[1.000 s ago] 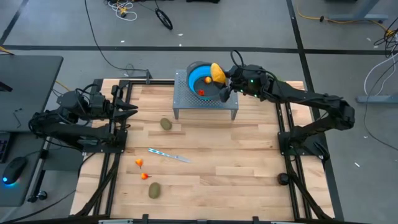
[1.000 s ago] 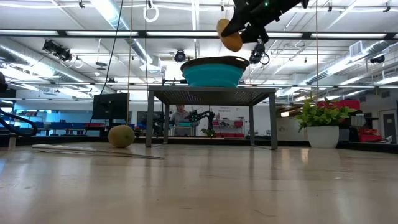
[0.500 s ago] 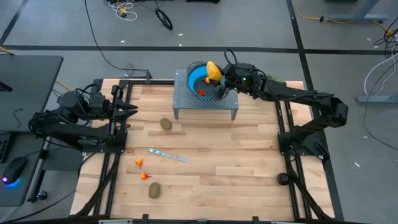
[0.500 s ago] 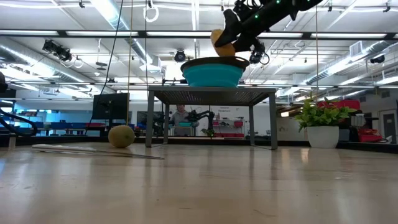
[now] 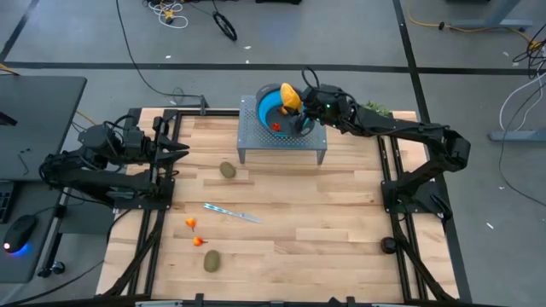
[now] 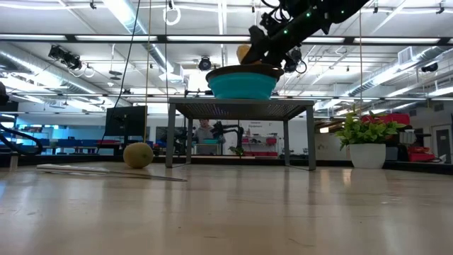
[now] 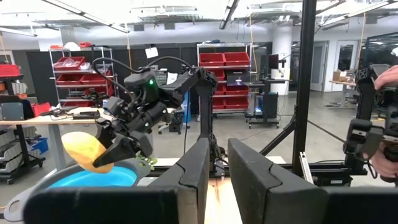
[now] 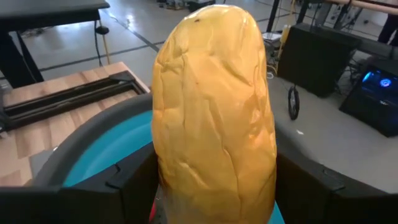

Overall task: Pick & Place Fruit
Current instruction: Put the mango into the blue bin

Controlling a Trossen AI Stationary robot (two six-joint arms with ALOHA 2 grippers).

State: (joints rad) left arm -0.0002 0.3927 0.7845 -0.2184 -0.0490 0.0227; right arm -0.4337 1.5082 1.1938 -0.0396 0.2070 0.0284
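The wooden counter (image 5: pixel 290 213) is seen carrying a small perforated metal stand (image 5: pixel 256 141) at its far edge, beneath the right gripper; a blue bowl (image 5: pixel 271 107) with a grey rim is set on that stand, directly under the right gripper (image 5: pixel 296 102); the right gripper is closed on the elongated yellow-orange fruit (image 5: pixel 290 95), which is held just above the bowl's rim, its lower end between the fingers (image 8: pixel 127 180) as the right wrist view shows; one tiny red-orange fruit (image 5: pixel 275 126) is seen lying inside the bowl, just below the held fruit; the left gripper (image 5: pixel 183 150) is kept at the left side of the counter, well apart from the bowl, its fingers parted and holding nothing; a brown-green kiwi (image 5: pixel 227 170) lies on the counter in front of the stand, between the two grippers and nearer the left one; a second kiwi (image 5: pixel 211 260) lies far from both grippers near the front edge; a slim silvery-blue stick (image 5: pixel 232 212) lies between the two kiwis; two small red-orange fruits (image 5: pixel 191 223) (image 5: pixel 199 241) lie beside it, well apart from either gripper.
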